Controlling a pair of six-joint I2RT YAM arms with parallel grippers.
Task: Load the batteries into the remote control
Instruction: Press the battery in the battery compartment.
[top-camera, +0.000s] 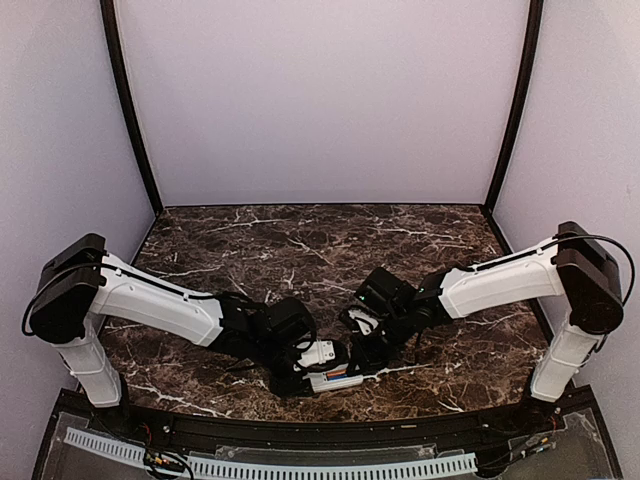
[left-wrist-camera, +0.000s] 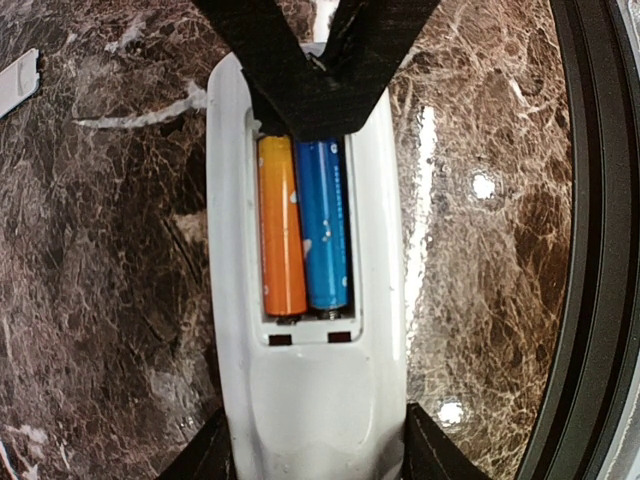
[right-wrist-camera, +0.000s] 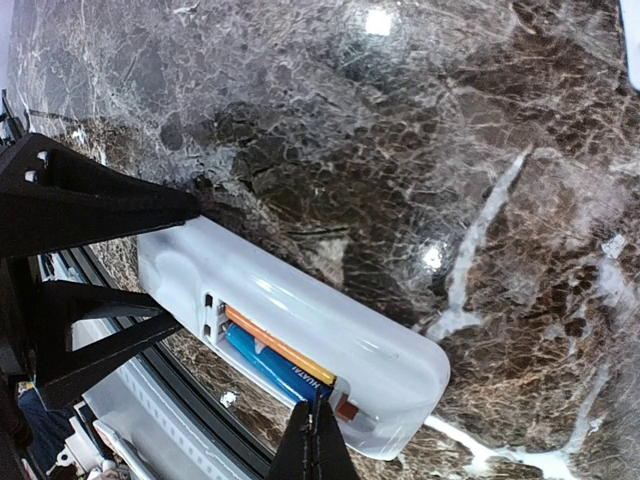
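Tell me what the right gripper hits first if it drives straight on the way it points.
Most likely the blue battery, seated in the remote control's recess; the right gripper's shut tips look at its end.

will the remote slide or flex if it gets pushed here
Likely to slide: the remote looks smooth and glossy, and the table is polished stone. It looks like rigid plastic, so flex seems unlikely. The batteries sit in an open recess, so a tip could perhaps spill them.
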